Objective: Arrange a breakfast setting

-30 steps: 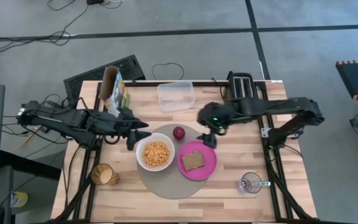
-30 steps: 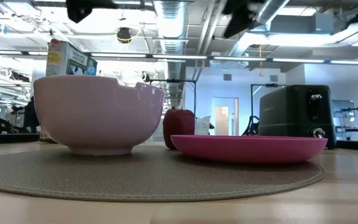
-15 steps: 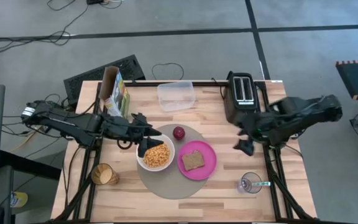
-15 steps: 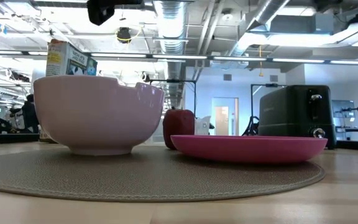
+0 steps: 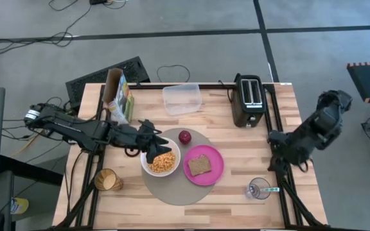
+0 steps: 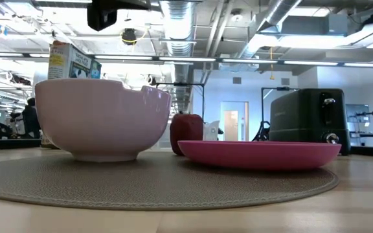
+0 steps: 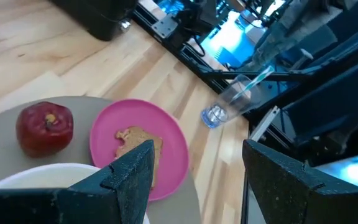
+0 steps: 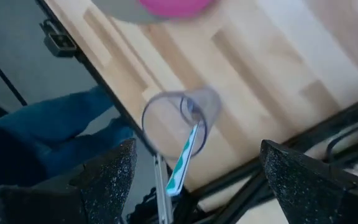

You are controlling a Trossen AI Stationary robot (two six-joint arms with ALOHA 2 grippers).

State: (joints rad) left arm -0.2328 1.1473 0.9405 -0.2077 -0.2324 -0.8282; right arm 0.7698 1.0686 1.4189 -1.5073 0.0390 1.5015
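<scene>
Your left gripper [image 5: 154,151] hovered over white bowl [image 5: 160,160], jaws spread, empty. Your right gripper [image 8: 194,180] sat at right table edge, jaws apart, nothing held, above clear glass [image 5: 258,188] with teal-handled spoon [image 8: 183,159] inside, near-right corner. Bowl, magenta plate [image 5: 203,165] with toast slice [image 5: 200,165], and red apple [image 5: 185,137] rested on round mat [image 5: 172,190], mid-table. Black toaster [image 5: 248,99] stood far right.

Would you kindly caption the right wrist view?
Open right hand above a clear glass holding a teal-handled spoon, near the table edge.
</scene>
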